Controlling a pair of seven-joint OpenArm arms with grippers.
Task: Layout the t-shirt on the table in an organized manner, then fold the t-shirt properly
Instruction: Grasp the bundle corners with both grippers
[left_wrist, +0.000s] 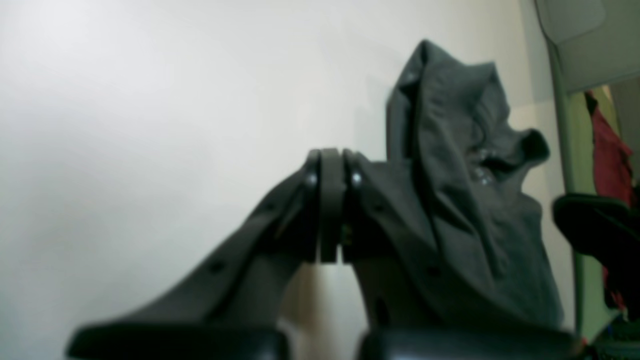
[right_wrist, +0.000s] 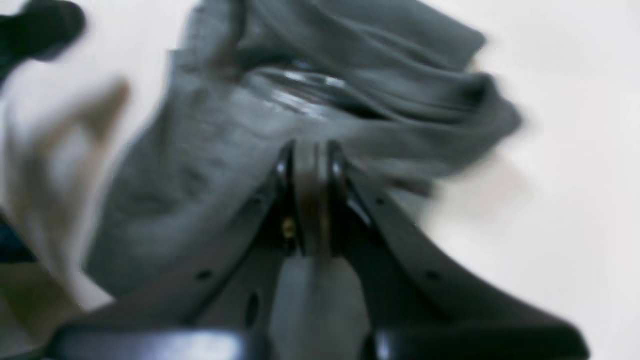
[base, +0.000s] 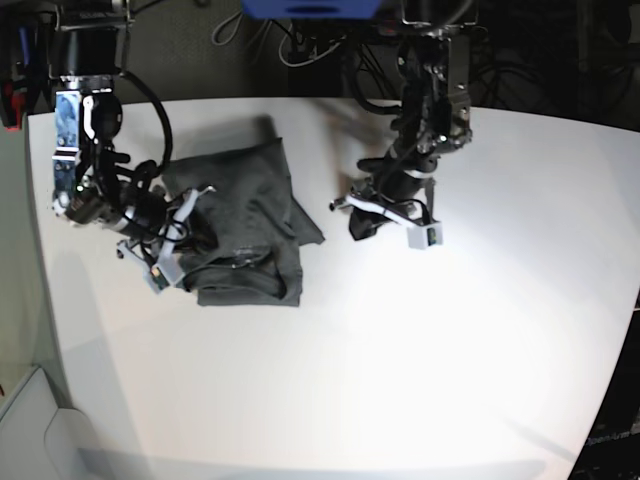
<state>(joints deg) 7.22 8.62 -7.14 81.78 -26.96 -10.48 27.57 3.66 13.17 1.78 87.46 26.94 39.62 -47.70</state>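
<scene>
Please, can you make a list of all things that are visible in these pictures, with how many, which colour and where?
t-shirt: one, dark charcoal grey, bunched in a heap on the table's far part, on the base view's left.
table: one, white, filling most of the base view.
cables: several, dark and light, behind the table's far edge.
blue object: one, at the top edge of the base view; what it is cannot be told.
right end effector: one, black, at the shirt's left side in the base view, shut above the cloth.
left end effector: one, black, shut with nothing in it, apart from the shirt on the base view's right.
</scene>
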